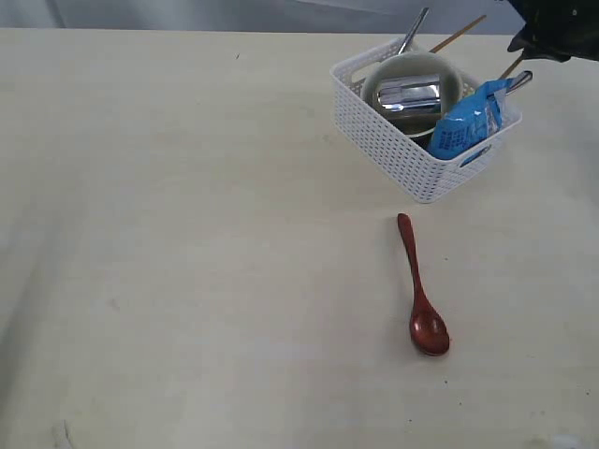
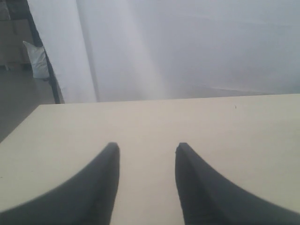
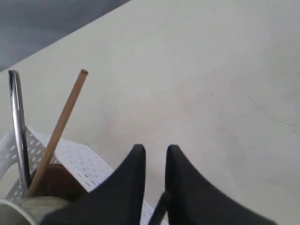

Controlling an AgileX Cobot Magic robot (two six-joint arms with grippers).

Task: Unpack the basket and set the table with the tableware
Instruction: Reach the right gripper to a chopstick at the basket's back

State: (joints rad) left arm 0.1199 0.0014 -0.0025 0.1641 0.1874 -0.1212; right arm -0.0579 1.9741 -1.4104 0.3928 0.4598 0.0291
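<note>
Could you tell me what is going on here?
A two-armed robot is unpacking a white perforated plastic basket onto the pale cream table. A red-brown wooden spoon already lies on the table. The cream bowl, shiny steel cup, blue snack bag and a wooden chopstick are in the basket. The right gripper is over the basket's edge, jaws nearly together; whether it holds anything is unclear. The left gripper hangs open over the table.

Setting: a test lab or studio bay, likely not a lived-in room.
Evidence:
- A wide, pale cream table (image 2: 140,122) serves as the work surface.
- A plain grey-white drape (image 2: 187,47) hangs as a backdrop behind the table's far edge.
- A dark frame post (image 2: 49,70) stands beyond the table's far corner.
- Grey floor (image 2: 18,103) lies past that corner, with a white cushion-like bundle (image 2: 35,61) on it.
</note>
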